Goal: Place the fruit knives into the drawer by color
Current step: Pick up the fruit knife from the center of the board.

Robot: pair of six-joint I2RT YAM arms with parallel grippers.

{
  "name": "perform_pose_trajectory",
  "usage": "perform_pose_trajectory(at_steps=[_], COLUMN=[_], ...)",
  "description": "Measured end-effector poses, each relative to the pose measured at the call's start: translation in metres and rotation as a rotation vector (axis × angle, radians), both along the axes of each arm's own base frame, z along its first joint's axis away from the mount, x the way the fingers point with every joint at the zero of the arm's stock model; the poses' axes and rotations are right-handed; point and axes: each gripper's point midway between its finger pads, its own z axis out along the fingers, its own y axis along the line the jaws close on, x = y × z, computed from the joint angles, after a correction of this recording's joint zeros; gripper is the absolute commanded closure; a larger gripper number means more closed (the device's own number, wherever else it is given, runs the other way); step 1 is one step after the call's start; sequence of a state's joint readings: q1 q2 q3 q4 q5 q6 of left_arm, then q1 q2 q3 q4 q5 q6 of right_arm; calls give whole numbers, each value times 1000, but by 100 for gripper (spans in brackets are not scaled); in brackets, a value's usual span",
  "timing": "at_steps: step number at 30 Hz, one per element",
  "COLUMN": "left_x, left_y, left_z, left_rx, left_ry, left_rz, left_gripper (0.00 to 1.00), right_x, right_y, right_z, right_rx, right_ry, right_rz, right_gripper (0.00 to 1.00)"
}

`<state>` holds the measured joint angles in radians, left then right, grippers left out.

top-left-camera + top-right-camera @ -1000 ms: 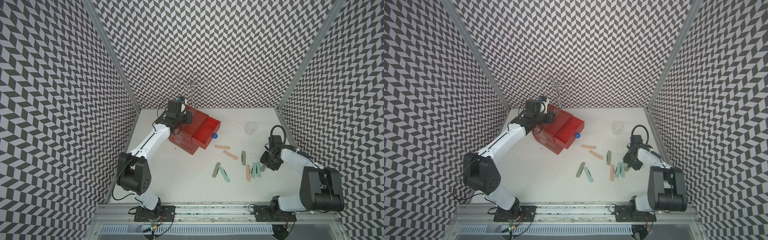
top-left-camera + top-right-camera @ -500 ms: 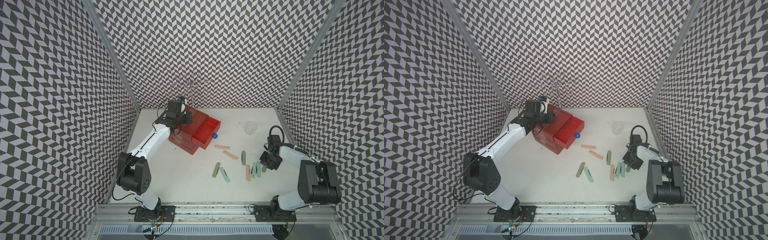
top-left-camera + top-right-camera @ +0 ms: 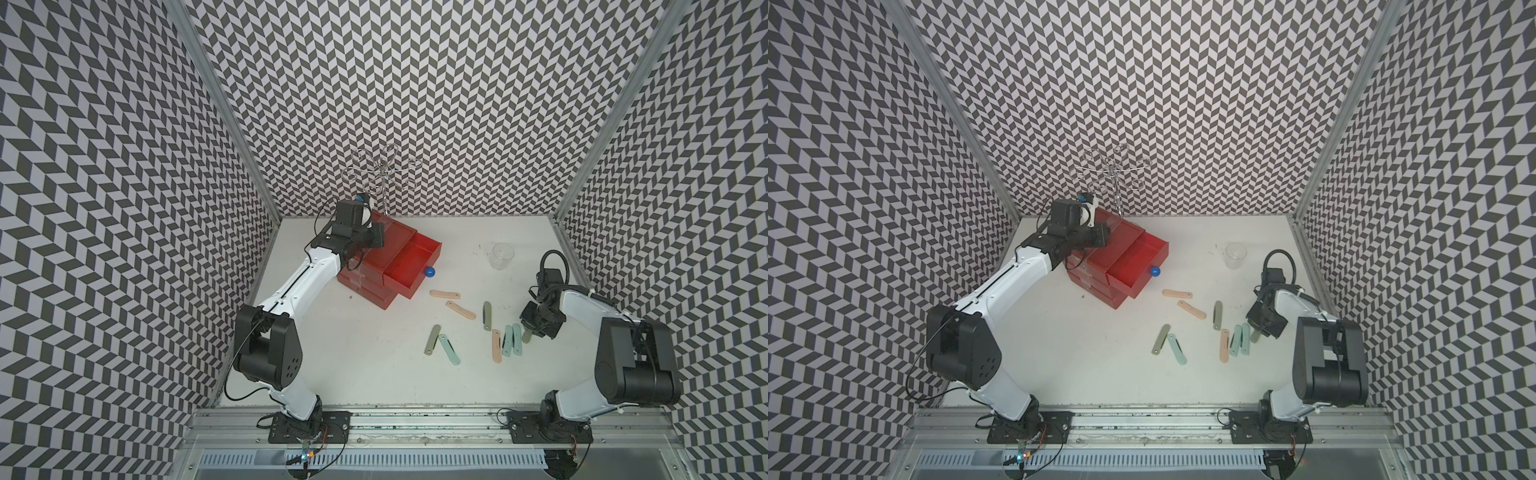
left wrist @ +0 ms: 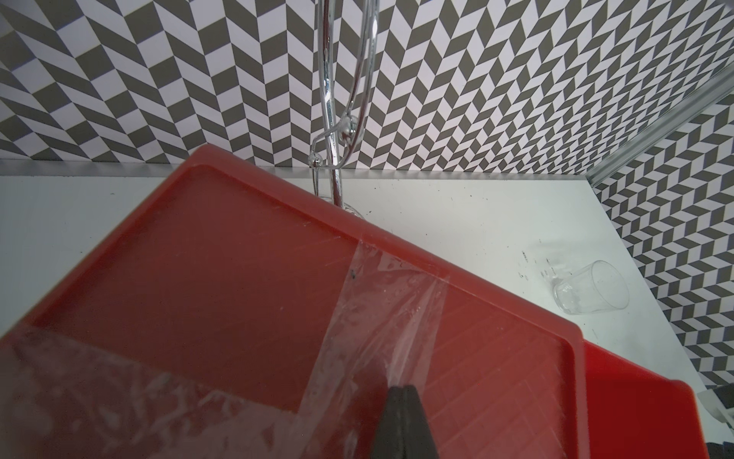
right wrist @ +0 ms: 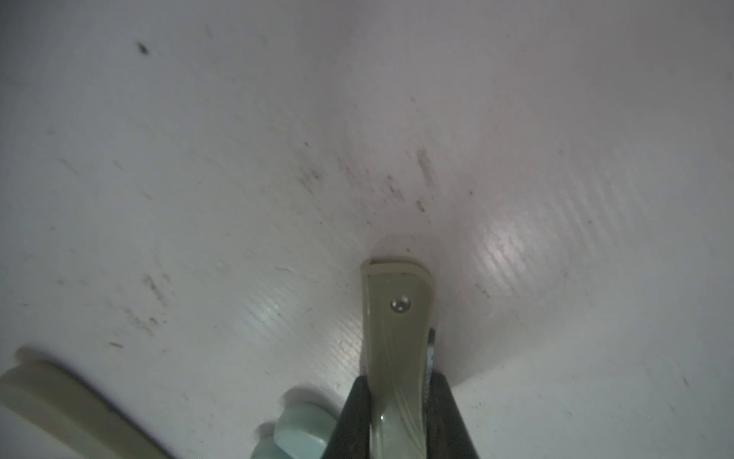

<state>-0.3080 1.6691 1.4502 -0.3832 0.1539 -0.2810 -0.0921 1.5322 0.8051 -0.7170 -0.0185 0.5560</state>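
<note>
The right end effector [image 5: 397, 401] clamps a grey-green knife [image 5: 397, 318] edgewise, which may twist free on lifting; the left end effector [image 4: 403, 397] rests shut on the drawer [image 4: 238, 278].

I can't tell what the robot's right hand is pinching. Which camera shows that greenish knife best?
The right wrist view: the grey-green knife fills the middle, close up, pinched between the fingers of the right gripper, its rivet plain. In both top views only a short end pokes out beneath the gripper. The left wrist view doesn't show it.
</note>
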Motion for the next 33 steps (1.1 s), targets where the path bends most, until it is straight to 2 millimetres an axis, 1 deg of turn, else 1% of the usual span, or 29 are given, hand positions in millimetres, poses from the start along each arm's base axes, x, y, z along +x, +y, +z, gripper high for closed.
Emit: perform_pose_trajectory(at_steps=[12,19,24,28,30,33], left_x=[0,0,1,1,1,1], left_y=[0,-1,-1,-1,-1,-1], left_z=[0,0,0,0,0,0], left_rx=[0,1,2,3,4,6], left_ry=[0,0,0,-1,-1,-1], left_rz=[0,0,0,1,1,3], left_gripper=[100,100,100,100,100,100], right_x=[4,8,16,25,29,36], right_y=[3,9,13,18,22,36], right_z=[2,6,15,26,31,38], right_rx=[10,43,58,64,68,79], right_ry=[-25,-51,-86,-124,-141,-162], right_rz=[47,75,97,120,139,183], right_gripper=[92,92,92,92,92,92])
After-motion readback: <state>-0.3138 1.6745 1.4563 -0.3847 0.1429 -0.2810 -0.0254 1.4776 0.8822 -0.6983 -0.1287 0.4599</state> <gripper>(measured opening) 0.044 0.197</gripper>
